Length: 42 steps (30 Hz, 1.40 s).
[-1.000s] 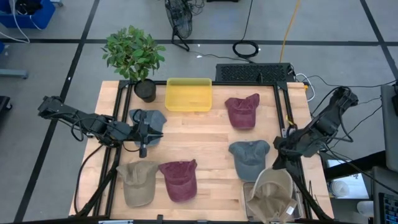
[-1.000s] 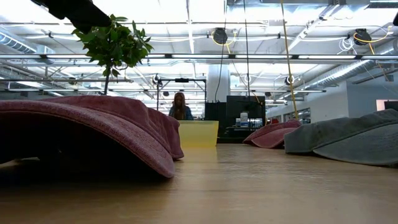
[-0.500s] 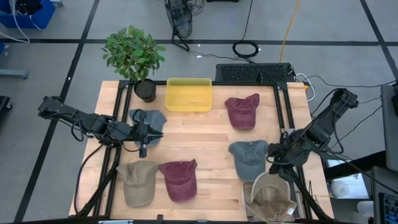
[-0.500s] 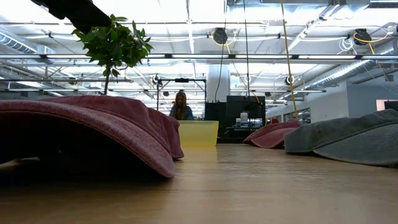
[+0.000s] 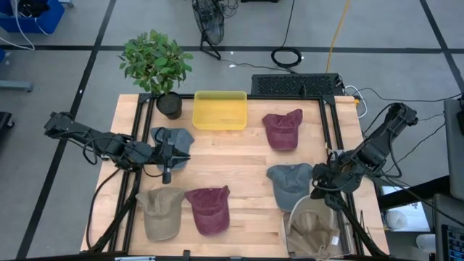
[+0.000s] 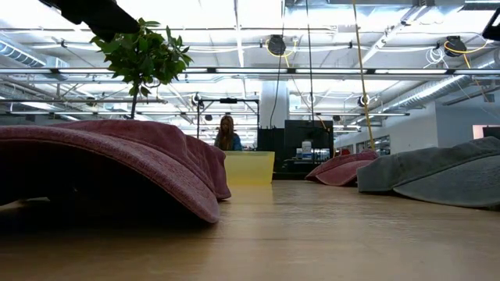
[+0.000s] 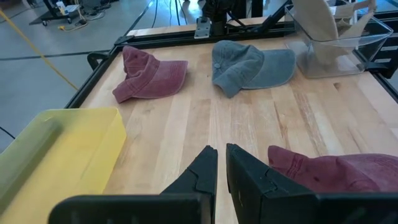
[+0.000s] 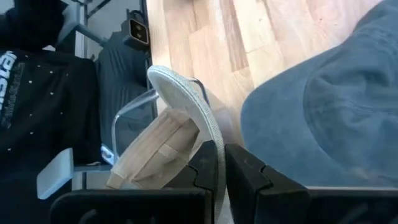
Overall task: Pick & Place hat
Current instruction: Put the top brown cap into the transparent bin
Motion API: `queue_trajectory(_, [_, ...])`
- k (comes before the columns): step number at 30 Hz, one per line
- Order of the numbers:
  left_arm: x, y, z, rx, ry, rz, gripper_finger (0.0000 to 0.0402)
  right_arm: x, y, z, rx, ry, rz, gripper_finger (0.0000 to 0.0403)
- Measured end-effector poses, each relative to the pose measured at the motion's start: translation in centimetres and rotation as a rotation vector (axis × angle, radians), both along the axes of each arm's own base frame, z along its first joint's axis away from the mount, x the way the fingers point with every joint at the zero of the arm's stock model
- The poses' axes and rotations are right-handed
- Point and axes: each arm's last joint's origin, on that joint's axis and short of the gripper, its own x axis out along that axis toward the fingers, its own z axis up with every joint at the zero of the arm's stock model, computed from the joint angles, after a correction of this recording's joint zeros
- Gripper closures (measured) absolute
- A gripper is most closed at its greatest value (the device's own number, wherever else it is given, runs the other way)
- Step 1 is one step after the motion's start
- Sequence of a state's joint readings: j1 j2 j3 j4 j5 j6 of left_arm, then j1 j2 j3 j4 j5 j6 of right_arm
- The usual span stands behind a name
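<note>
A beige hat (image 5: 312,230) sits in a clear bin (image 5: 346,233) at the table's near right corner. My right gripper (image 5: 320,191) is above it, shut on the hat; the right wrist view shows the brim (image 8: 184,99) and crown (image 8: 152,155). My left gripper (image 7: 221,167) hangs shut and holding nothing over the table's left half, beside a blue-grey hat (image 5: 172,138). Lying flat on the wood are a khaki hat (image 5: 159,212), a maroon hat (image 5: 208,209), a grey-blue hat (image 5: 290,183) and a second maroon hat (image 5: 283,129). My right gripper pinches the beige hat's brim at its edge (image 8: 210,140) between the two fingers. It comes slanting down from the far right. The crown (image 8: 152,155) hangs below the brim, inside the clear bin (image 8: 124,115).
A yellow tray (image 5: 220,109) and a potted plant (image 5: 156,64) stand at the far edge. Bare wood lies in the table's middle. A person stands in the room beyond the tray in the low view. A black frame runs along the table's edges.
My right gripper has moved only slightly, staying shut on the brim. The beige hat has sunk deeper into the clear bin and shows smaller from above. The left arm has kept still.
</note>
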<state>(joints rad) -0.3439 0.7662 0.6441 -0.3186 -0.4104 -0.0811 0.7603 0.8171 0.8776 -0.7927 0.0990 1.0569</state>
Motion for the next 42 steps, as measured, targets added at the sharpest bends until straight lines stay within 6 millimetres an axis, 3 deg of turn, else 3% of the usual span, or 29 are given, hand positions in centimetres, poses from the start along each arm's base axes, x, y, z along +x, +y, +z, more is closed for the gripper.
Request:
queue_trajectory(12, [0.0, 0.0, 0.0, -0.006, 0.000, 0.003, 0.0360, 0.6, 0.8, -0.4, 0.014, 0.026, 0.040, 0.0390])
queue_trajectory(21, [0.0, 0.0, 0.0, 0.006, 0.000, -0.002, 0.0360, 0.7, 0.3, 1.9, 0.007, -0.072, 0.060, 0.0390])
queue_trajectory(28, [0.0, 0.0, 0.0, 0.020, 0.002, -0.008, 0.0360, -0.3, -1.3, 0.8, -0.053, 0.174, -0.011, 0.0390])
queue_trajectory(38, [0.0, 0.0, 0.0, 0.022, 0.001, -0.005, 0.0360, 1.2, -0.1, 5.8, -0.114, 0.035, 0.041, 0.0393])
queue_trajectory(42, [0.0, 0.0, 0.0, 0.001, 0.003, 0.006, 0.0360, 2.3, 0.8, 6.1, -0.150, 0.076, 0.047, 0.0394])
